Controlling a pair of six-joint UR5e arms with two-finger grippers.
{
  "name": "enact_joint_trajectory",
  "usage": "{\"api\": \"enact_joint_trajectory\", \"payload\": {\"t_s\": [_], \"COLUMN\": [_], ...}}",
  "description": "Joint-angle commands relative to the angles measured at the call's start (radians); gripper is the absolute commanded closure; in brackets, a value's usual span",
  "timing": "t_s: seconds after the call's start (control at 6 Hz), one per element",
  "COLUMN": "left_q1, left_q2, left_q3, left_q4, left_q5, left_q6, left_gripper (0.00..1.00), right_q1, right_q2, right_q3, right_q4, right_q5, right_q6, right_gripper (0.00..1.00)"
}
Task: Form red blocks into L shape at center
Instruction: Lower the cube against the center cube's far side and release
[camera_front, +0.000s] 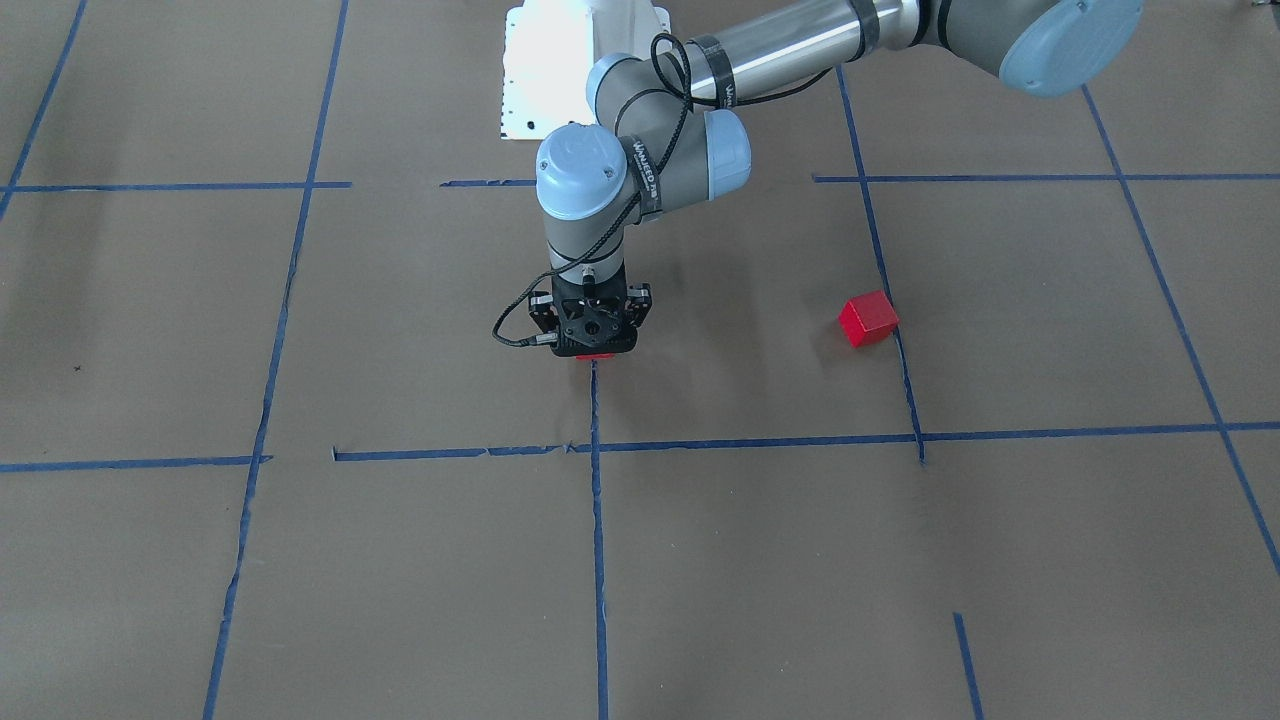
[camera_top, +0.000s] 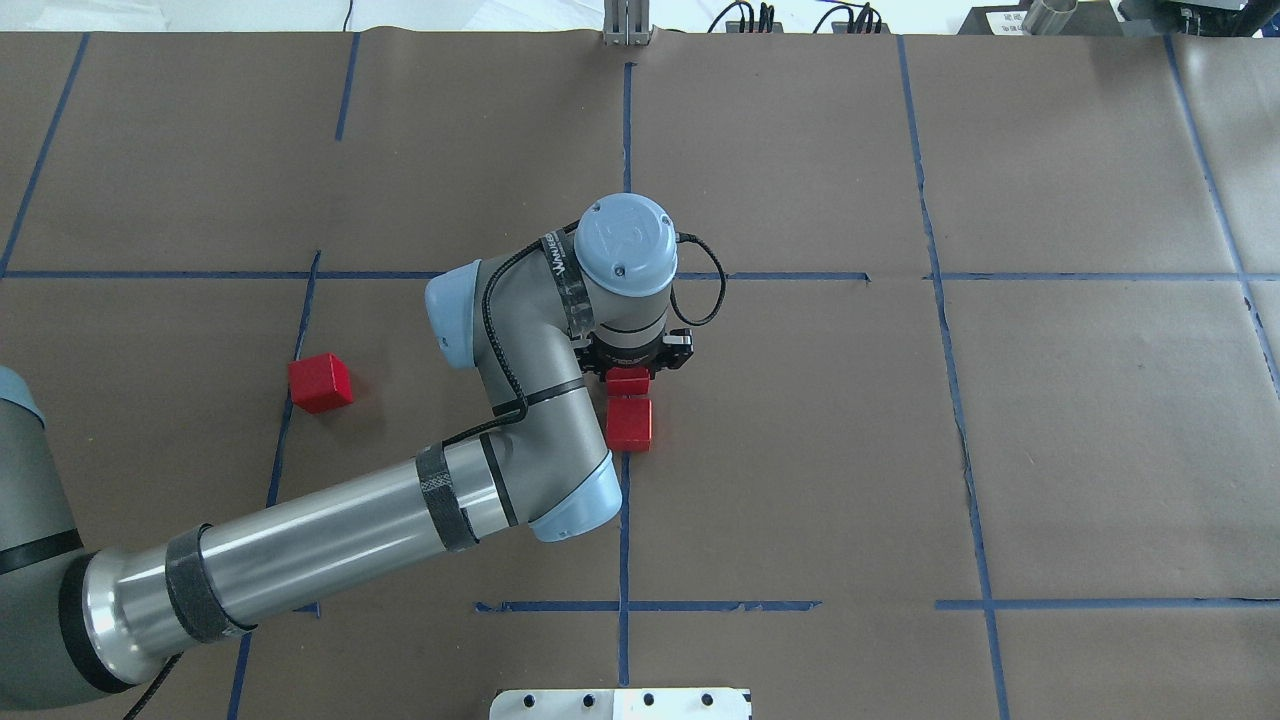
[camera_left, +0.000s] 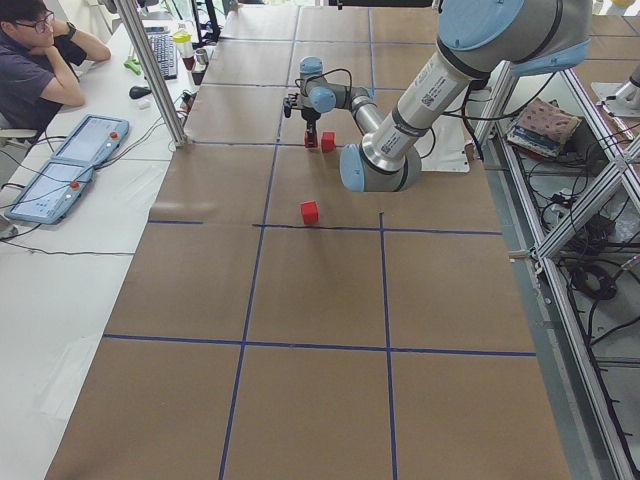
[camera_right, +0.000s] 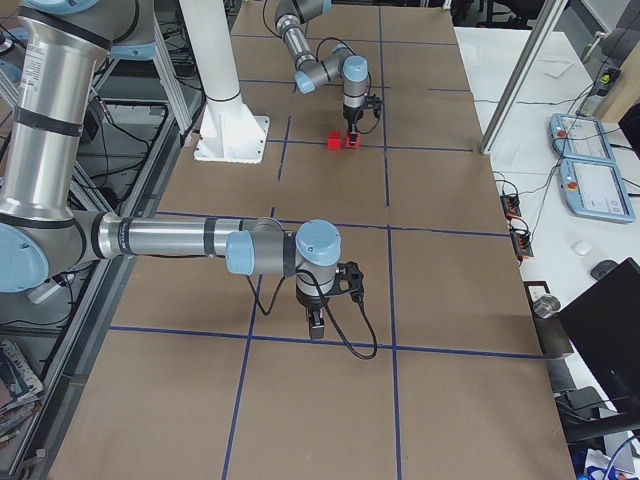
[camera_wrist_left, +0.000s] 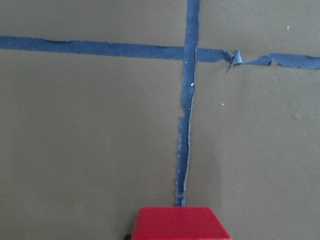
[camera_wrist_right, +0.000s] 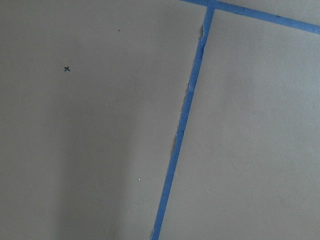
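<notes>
Left gripper (camera_front: 596, 345) sits low over 1 red block (camera_top: 628, 381) at the center (camera_top: 780, 440) — it grips the block; right gripper (camera_right: 316, 325) — empty.

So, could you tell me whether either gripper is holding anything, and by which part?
The left gripper sits over one red block from above; it clamps the sides. The right gripper carries no block.

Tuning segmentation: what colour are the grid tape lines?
Blue tape lines, clearest in right wrist view.
</notes>
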Motion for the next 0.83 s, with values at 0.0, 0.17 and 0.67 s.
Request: {"api": "enact_joint_trajectory", "payload": {"t_s": [0.0, 0.17, 0.67], "left_q1": [0.003, 0.003, 0.020], "left_q2": [0.002, 0.003, 0.005], "left_q3": [0.000, 0.000, 0.000], "left_q4": [0.000, -0.001, -0.001], "left_q5": [0.000, -0.002, -0.002], "left_q6": [0.004, 0.004, 0.002], "left_gripper": [0.92, 0.92, 0.90], "right_q1": [0.000, 0.000, 0.000], "right_q2": [-0.001, -0.001, 0.001], "right_q3": [0.001, 0.001, 0.000], "right_q4": [0.000, 0.000, 0.000], "right_q5": [0.000, 0.000, 0.000], "right_q6": [0.000, 0.000, 0.000], "right_gripper": [0.01, 0.00, 0.00]}}
